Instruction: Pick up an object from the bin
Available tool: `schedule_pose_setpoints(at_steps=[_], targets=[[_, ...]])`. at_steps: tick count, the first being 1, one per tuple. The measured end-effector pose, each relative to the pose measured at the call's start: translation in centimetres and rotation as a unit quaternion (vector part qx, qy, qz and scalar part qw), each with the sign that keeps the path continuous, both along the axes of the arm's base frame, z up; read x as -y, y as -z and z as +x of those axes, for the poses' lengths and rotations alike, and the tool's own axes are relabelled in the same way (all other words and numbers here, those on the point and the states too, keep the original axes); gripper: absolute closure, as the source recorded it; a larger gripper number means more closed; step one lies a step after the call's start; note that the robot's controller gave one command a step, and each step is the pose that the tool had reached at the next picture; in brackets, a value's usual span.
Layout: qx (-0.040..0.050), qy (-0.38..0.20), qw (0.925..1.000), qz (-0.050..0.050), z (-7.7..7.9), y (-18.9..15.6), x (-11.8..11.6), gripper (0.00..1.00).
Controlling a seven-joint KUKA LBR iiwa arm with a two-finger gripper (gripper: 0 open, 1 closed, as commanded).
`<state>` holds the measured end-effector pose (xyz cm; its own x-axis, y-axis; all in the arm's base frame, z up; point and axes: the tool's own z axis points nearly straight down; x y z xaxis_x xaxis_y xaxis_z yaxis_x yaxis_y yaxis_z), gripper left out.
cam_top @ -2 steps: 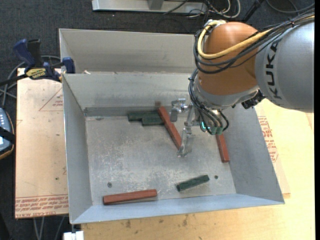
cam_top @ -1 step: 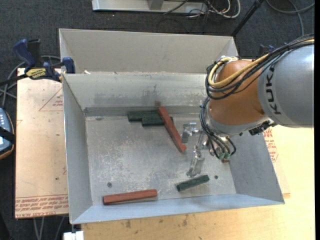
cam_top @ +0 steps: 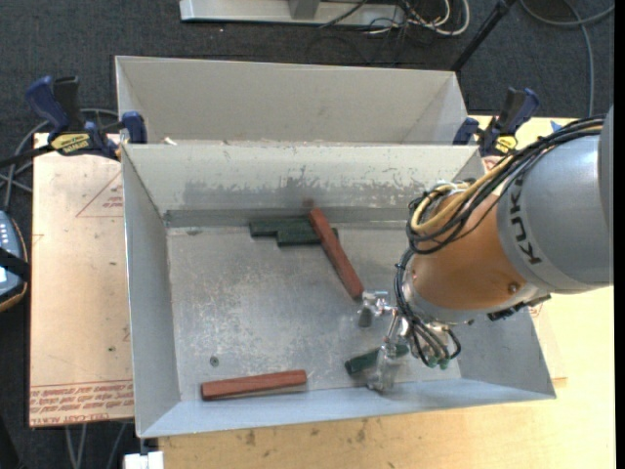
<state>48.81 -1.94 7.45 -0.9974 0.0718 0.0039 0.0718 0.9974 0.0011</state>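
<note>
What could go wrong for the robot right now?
The tool is low and close to the bin's front wall, so it might bump that wall. The small dark green piece beside it also lies near the wall and could get shoved away instead of picked up. The slanted brown stick ends close to the arm and may get knocked.
</note>
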Motion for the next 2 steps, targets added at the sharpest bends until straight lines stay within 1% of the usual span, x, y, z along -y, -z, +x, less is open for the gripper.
schedule_pose_setpoints(at_steps=[1,2], targets=[[0.0019,-0.002,1.0000,0.000,0.2,-0.3,-0.1,1.00],[0.0057,0.148,0.9889,0.000,0.4,-13.0,-0.9,1.00]])
